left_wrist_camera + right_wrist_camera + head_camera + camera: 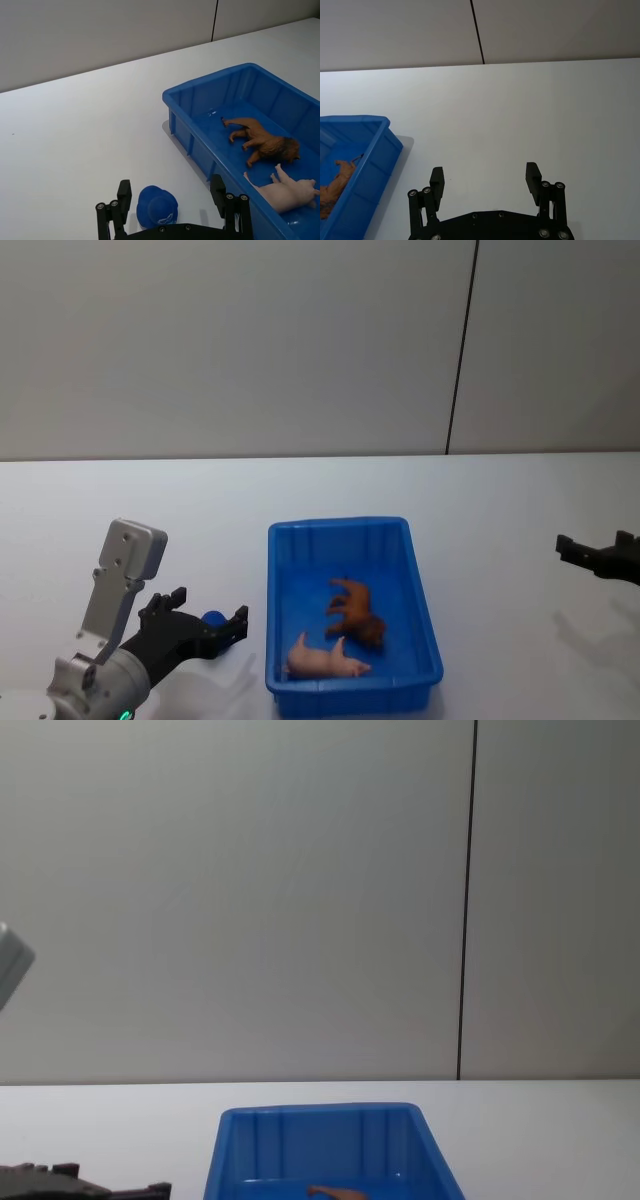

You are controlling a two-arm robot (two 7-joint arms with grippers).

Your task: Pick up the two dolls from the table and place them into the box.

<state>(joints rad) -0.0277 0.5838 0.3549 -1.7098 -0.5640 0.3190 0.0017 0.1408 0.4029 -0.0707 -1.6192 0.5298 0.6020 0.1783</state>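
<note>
Both dolls lie inside the blue box (pixel 340 527): a brown-orange lion (pixel 356 610) in the middle and a pale pink pig (pixel 326 660) on its side near the front wall. The left wrist view shows the lion (pixel 262 142) and the pig (pixel 292 192) within the box (pixel 210 80). My left gripper (pixel 205 625) hovers open over the white table (pixel 150 500), just left of the box. Its jaws stand wide apart in the left wrist view (pixel 171 192). My right gripper (pixel 592 548) is open at the far right, well away from the box, holding nothing (pixel 485 176).
A small blue hat-shaped piece (pixel 156 207) lies on the table between my left gripper's fingers, untouched; it also shows in the head view (pixel 212 619). A grey wall with a dark vertical seam (pixel 462 350) stands behind the table. The chest view shows the box (pixel 320 1112).
</note>
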